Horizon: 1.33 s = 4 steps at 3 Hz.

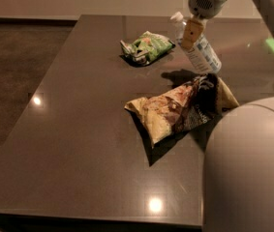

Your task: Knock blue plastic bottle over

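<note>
Clear bluish bottle (203,52), white cap, blue-white label. Tan gripper (192,33) under a grey housing, top right, at the bottle's upper part. Green bag (147,47) with white print. Tan bag (177,109), yellowish with brown and black patches. Dark grey-brown glossy table (78,129).

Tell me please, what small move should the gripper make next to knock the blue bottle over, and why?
Probably a short push on the neck toward the green snack bag. The blue plastic bottle leans steeply, cap toward that bag, but does not lie flat on the table yet. The gripper is at its upper part, so a small nudge that way should tip it over.
</note>
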Each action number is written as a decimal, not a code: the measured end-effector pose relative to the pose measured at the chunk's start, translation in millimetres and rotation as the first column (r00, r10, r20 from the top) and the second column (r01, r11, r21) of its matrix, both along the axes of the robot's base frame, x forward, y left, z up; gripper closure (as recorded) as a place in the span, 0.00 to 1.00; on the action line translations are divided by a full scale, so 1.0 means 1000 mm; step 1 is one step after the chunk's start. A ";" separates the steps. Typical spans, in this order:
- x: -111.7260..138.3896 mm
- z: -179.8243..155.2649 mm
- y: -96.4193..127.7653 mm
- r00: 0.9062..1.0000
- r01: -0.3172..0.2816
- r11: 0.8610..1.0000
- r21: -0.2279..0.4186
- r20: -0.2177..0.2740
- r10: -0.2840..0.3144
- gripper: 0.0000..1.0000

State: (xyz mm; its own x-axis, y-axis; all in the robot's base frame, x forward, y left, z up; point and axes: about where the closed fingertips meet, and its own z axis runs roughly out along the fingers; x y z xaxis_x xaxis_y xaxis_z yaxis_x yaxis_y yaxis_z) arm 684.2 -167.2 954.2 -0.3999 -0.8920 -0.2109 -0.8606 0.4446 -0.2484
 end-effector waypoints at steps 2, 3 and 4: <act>-0.012 -0.017 0.041 0.974 -0.220 0.975 0.001 -0.054 0.220 0.20; -0.008 -0.024 0.055 0.960 -0.276 0.961 -0.002 -0.046 0.275 0.00; -0.008 -0.024 0.055 0.960 -0.276 0.961 -0.002 -0.046 0.275 0.00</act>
